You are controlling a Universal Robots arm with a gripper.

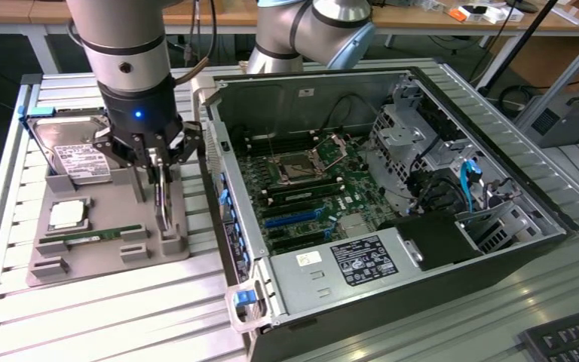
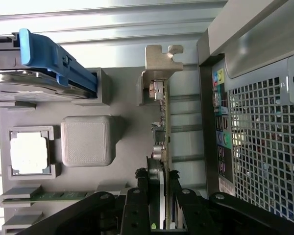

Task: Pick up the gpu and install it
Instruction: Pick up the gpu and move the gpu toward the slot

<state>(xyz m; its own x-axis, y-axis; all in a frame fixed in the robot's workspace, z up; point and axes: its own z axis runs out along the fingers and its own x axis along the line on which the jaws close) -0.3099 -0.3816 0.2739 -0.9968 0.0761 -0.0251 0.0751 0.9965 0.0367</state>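
The gpu [image 1: 166,205] stands on edge at the right side of the grey holder tray [image 1: 108,260], just outside the open PC case. In the wrist view the gpu [image 2: 161,127] shows edge-on, with its silver bracket [image 2: 159,61] at the far end. My gripper [image 1: 159,170] comes down on it from above. The gripper [image 2: 159,200] is shut on the card's upper edge, with a finger [image 2: 137,205] pressed against each face. Whether the card's lower edge still sits in the tray's slot I cannot tell.
The tray also holds a hard drive [image 1: 73,154] with a blue handle, a CPU [image 1: 68,215] and a RAM stick [image 1: 88,237]. The open PC case [image 1: 300,94] lies to the exterior view's right, its motherboard [image 1: 300,204] exposed. The case wall [image 2: 259,147] stands close beside the card.
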